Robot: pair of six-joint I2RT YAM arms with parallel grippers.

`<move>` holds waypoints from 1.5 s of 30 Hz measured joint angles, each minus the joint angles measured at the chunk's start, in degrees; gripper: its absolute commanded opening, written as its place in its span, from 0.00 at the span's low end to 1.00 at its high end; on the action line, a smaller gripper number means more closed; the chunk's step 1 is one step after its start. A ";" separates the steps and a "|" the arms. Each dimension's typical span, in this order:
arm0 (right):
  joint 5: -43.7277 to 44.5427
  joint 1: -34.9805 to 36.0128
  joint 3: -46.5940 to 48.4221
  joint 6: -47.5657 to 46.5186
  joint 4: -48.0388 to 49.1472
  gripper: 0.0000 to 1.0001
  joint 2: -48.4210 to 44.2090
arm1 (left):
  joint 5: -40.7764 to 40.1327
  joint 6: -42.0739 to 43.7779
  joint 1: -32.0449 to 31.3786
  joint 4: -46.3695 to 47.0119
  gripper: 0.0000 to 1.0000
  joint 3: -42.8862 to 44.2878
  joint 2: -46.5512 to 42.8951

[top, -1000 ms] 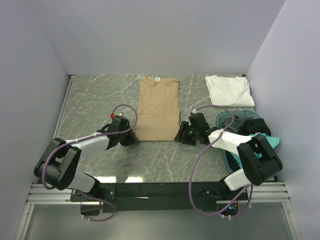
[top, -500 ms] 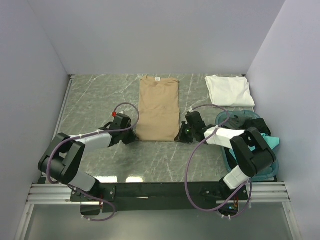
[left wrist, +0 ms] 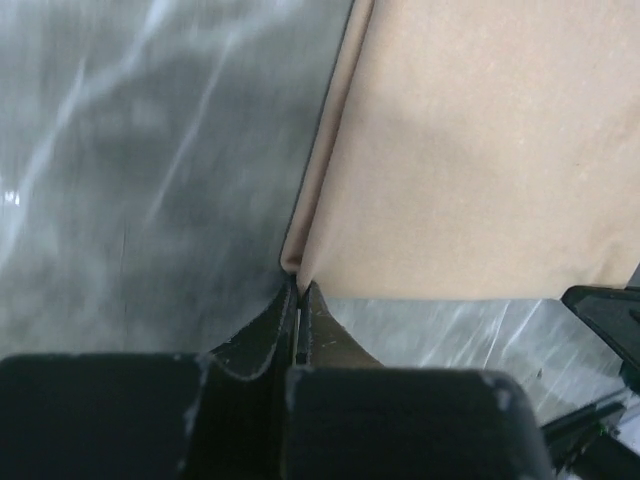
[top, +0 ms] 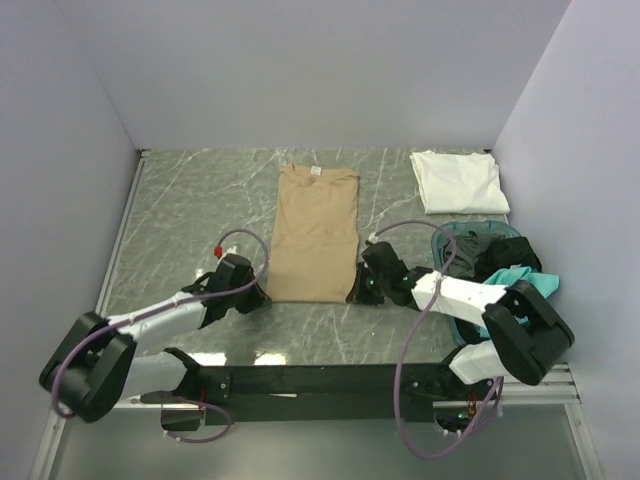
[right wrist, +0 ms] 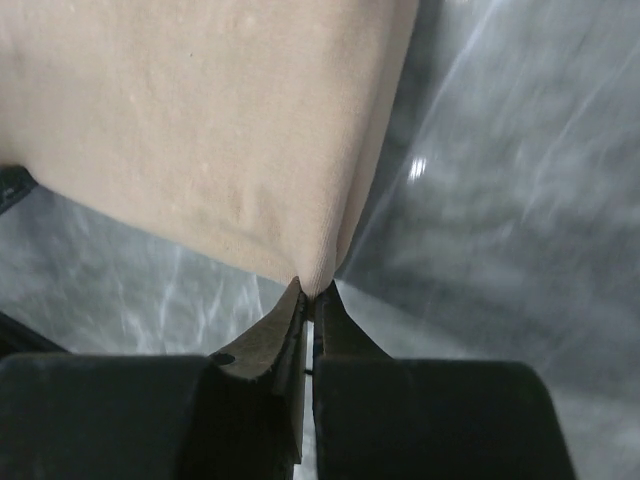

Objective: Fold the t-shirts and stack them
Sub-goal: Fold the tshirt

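The tan t-shirt [top: 315, 232] lies flat as a long folded strip in the middle of the table, collar at the far end. My left gripper [top: 262, 297] is shut on its near left corner [left wrist: 292, 264]. My right gripper [top: 354, 296] is shut on its near right corner [right wrist: 318, 283]. A folded white t-shirt [top: 458, 180] lies at the far right. A dark grey t-shirt [top: 490, 247] and a teal t-shirt [top: 520, 278] sit bunched in the basket at the right.
A shallow teal plastic basket [top: 444, 235] stands at the right, close behind my right arm. White walls close in the table on the left, far and right sides. A metal rail runs along the near edge.
Both grippers have shut on the tan t-shirt's near corners and drawn back toward the near edge. The shirt has slid with them, its hem now closer to me.
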 measured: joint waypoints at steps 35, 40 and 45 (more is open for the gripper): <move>-9.18 23.80 7.89 12.41 -35.39 0.00 -36.61 | -5.42 -18.18 -16.44 -52.46 0.01 20.68 -38.93; -13.25 17.11 8.90 7.85 -36.15 0.00 -35.01 | -9.84 -17.25 -16.50 -52.37 0.01 23.61 -35.76; -18.25 7.98 8.83 2.89 -35.74 0.00 -33.35 | -13.73 -16.83 -16.57 -50.84 0.01 25.40 -33.59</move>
